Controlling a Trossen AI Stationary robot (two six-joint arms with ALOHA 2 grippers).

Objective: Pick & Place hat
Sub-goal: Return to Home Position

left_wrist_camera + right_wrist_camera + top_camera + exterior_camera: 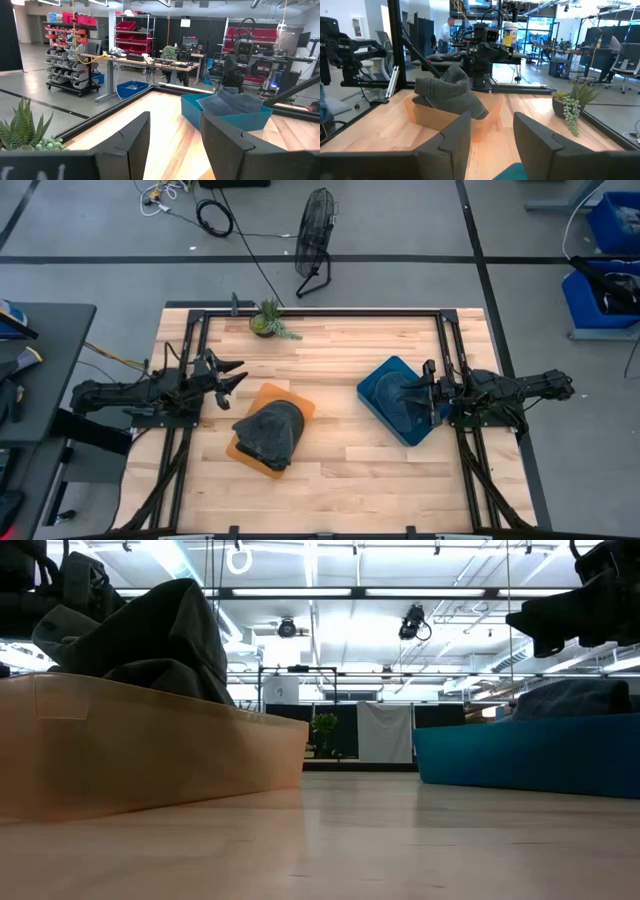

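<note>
A dark grey hat [268, 430] lies heaped in an orange bin [296, 402] left of the table's middle; it also shows in the right wrist view [451, 90] and the low view [150, 635]. A blue denim hat [234, 101] lies in a blue bin [385, 380] to the right. My left gripper [230, 378] hovers open just left of the orange bin's far corner. My right gripper [424, 392] is open above the blue bin's right side, clear of the denim hat [575, 698].
A small potted plant [268, 322] stands near the table's far edge. Bare wood lies between the two bins and along the near edge. A black frame [320, 310] borders the table. A person [449, 31] stands in the room beyond.
</note>
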